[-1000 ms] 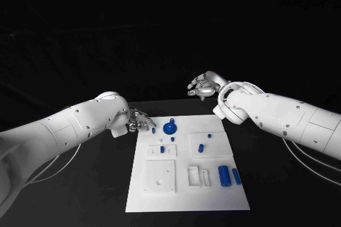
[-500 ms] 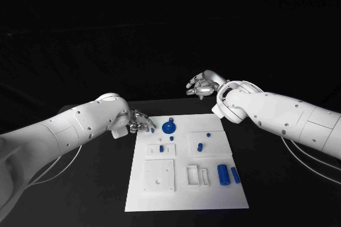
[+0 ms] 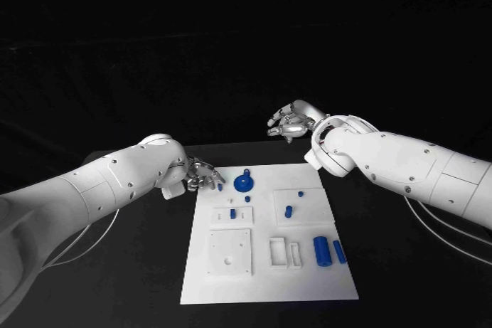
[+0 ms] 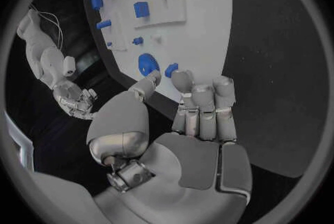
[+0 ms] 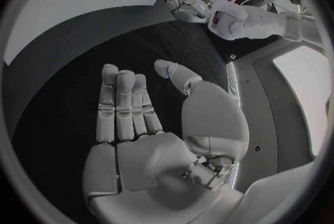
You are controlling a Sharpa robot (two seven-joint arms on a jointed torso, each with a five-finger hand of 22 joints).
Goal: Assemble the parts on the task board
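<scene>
The white task board [image 3: 308,285] lies in the middle of the black table. A blue gear [image 3: 244,184] sits near its far edge, with a small blue peg [image 3: 220,188] just to its left. My left hand [image 3: 200,176] hovers at the board's far left corner, fingers apart and empty, its fingertips [image 4: 182,80] close to the peg [image 4: 171,68] and the gear [image 4: 147,62]. My right hand [image 3: 292,123] is raised beyond the far edge, and its palm [image 5: 146,129] is spread and holds nothing.
More blue parts rest on the board: two short pieces [image 3: 232,214] [image 3: 289,213] on raised white blocks at mid-board and two cylinders [image 3: 322,251] [image 3: 339,251] at the right. A square white block [image 3: 230,252] and a slotted holder [image 3: 285,252] stand nearer me. Black table surrounds the board.
</scene>
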